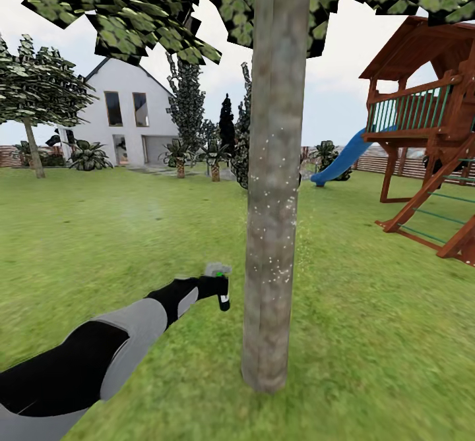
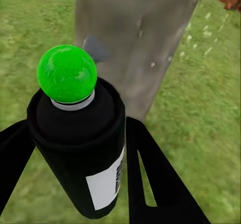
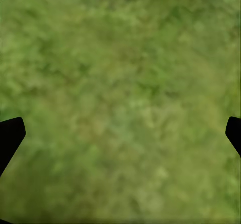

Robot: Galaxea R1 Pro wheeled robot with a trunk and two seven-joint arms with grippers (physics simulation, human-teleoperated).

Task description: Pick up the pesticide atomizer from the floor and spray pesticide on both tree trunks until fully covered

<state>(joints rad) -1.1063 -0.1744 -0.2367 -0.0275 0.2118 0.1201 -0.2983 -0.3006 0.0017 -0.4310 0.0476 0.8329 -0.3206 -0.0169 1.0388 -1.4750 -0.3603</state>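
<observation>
Spraying stage — left gripper (image 2: 80,174) clamped on the pesticide atomizer (image 2: 78,148), green cap toward the speckled tree trunk (image 1: 274,177) just beside it, apparently to wet bark; right gripper (image 3: 120,133) spread, idle over lawn (image 3: 120,83).

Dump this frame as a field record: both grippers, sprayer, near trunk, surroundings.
left gripper: shut on the black pesticide atomizer with green round cap, aimed at the trunk
right gripper: open, over grass
near tree trunk: mottled grey-brown column, white droplets speckled on it around mid-height
second tree: far left, by the fence
playset: brown wood, blue slide, at right
ground: green lawn
</observation>
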